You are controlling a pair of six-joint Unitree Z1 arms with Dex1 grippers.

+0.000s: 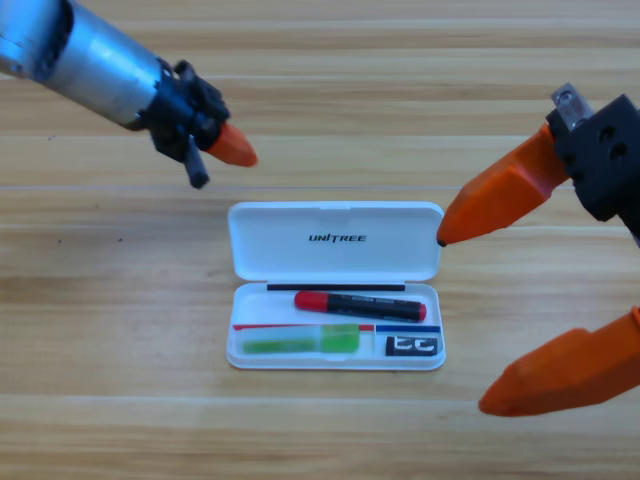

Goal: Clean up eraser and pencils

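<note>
The white case lies open at the table's middle, its lid folded back. In its tray are the two pencils, the black one with a red cap and below it the translucent green one. The dark eraser sits in the tray's lower right corner. My left gripper hangs above and to the left of the lid, shut and holding nothing. My right gripper waits at the right edge, open wide, its upper jaw tip close to the lid's right corner.
The left arm's grey tube slants in from the top left corner. Bare wooden table surrounds the case on all sides.
</note>
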